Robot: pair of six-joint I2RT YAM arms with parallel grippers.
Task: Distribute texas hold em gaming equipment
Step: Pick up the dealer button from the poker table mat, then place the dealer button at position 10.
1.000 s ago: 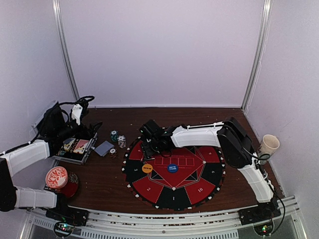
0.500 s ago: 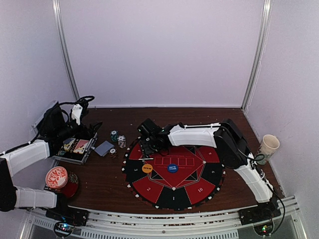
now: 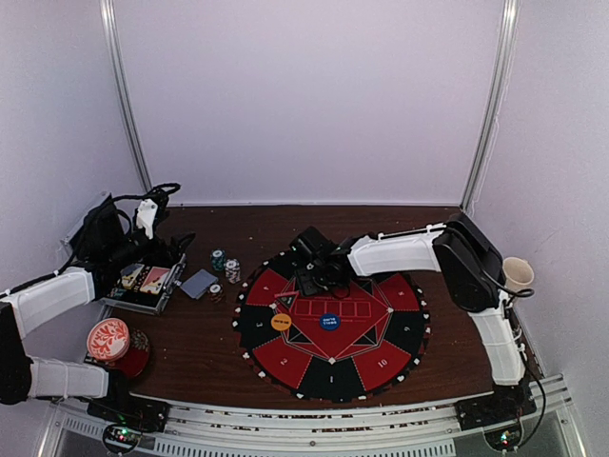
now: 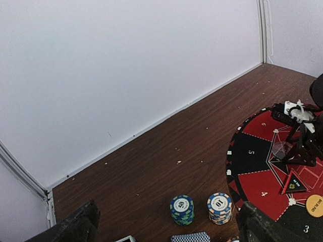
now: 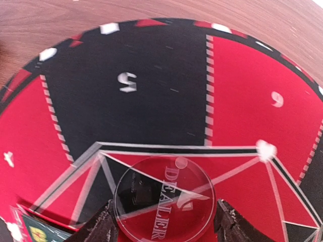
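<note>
My right gripper (image 5: pixel 164 222) hangs over the top left part of the round red-and-black mat (image 3: pixel 381 362), shut on a clear round disc engraved DEALER (image 5: pixel 166 196); one finger presses each edge. From above, the right gripper (image 3: pixel 306 282) is near sectors 5 and 6. An orange button (image 3: pixel 281 322) and a blue button (image 3: pixel 329 322) lie on the mat. A teal chip stack (image 4: pixel 181 209) and a white chip stack (image 4: pixel 219 207) stand left of the mat, beside a grey-blue card deck (image 3: pixel 199 283). My left gripper (image 4: pixel 169 229) is open and holds nothing, above an open case (image 3: pixel 143 286).
A larger red-and-white patterned disc (image 3: pixel 108 338) sits near the front left. A paper cup (image 3: pixel 517 274) stands at the right edge. A third, short chip (image 3: pixel 215 290) stack stands beside the deck. White walls close in the back and sides.
My right gripper has moved right, from the mat's left rim toward its upper middle, with the clear disc between its fingers. The left arm has stayed still.
</note>
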